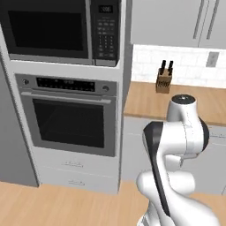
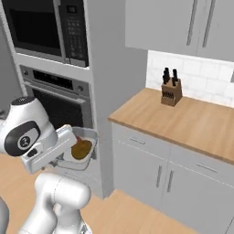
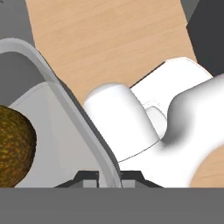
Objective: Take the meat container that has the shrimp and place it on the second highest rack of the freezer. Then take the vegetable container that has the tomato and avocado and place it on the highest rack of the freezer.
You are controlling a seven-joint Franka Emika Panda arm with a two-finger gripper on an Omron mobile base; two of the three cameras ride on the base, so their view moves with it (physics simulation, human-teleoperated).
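My gripper [image 3: 109, 177] is shut on the rim of the clear vegetable container [image 3: 57, 87], one fingertip on each side of the wall. The olive-brown avocado [image 3: 13, 144] lies inside it. In the right base view the container [image 2: 87, 157] is carried low in front of the oven column, level, with the avocado [image 2: 81, 149] in it and a sliver of red, the tomato [image 2: 77, 138], behind it. The hand covers the near rim of the tray there. The meat container with the shrimp is out of view, and so are the freezer's racks.
A built-in oven [image 1: 70, 119] and microwave [image 1: 48, 28] column stands ahead on the left. A tall grey panel [image 1: 11, 132] borders it at the left edge. A wooden counter [image 2: 183, 119] with a knife block [image 2: 171, 91] runs right, above grey cabinets. Wood floor [image 3: 109, 39] lies below.
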